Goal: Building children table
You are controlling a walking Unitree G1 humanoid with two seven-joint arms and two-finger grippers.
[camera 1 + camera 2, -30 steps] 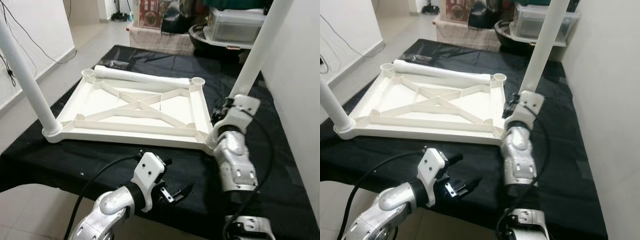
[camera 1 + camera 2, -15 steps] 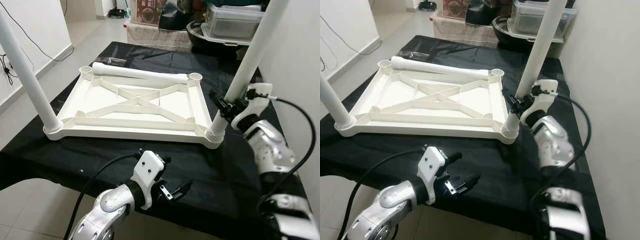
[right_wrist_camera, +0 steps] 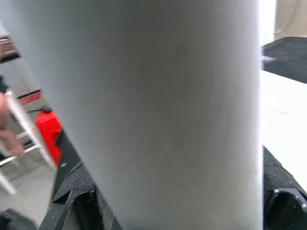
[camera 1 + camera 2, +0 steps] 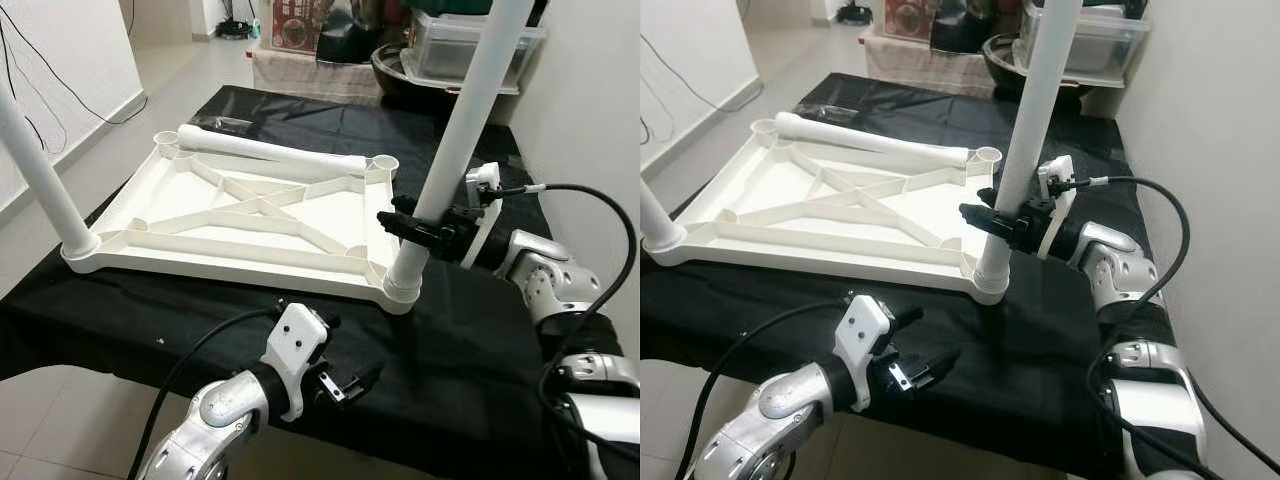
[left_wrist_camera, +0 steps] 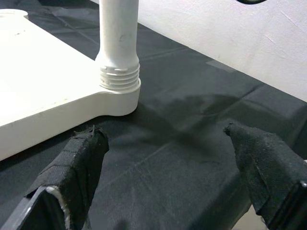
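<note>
Gripping: your right claw [image 4: 415, 226] is clamped around the near-right leg [image 4: 462, 125], low on its shaft, just above the threaded collar where it enters the tabletop [image 4: 180, 205] corner.
Key relation: the leg runs straight up through the claw, its long axis vertical; the claw comes at it from 3 o'clock, fingers crossing the shaft level. You turn about that upright axis, so keep the wrist square to it.
Nearer arm: the right arm owns this leg. The left claw [image 4: 350, 385] sits at 6 o'clock of the same corner, over the table, just above the cloth.
Left claw: its two padded fingers [image 5: 76, 167] stand wide apart with nothing between them, pointed at the leg base [image 5: 119, 79].
Seating: in the left wrist view a band of thread ridges shows above the socket, so I judge the leg is not screwed fully home.
Tabletop: white plastic, lying upside down on the black-covered table [image 4: 470, 340], ribs crossing in an X.
Other legs: one stands in the near-left corner [image 4: 40, 170]; a loose leg [image 4: 270, 152] lies flat along the far edge at 12 o'clock, between two empty sockets.
Look of the leg: smooth, white, tubular, likely slippery under a light grip.
Progress: about half, by my judgement; two legs up, two sockets open.
</note>
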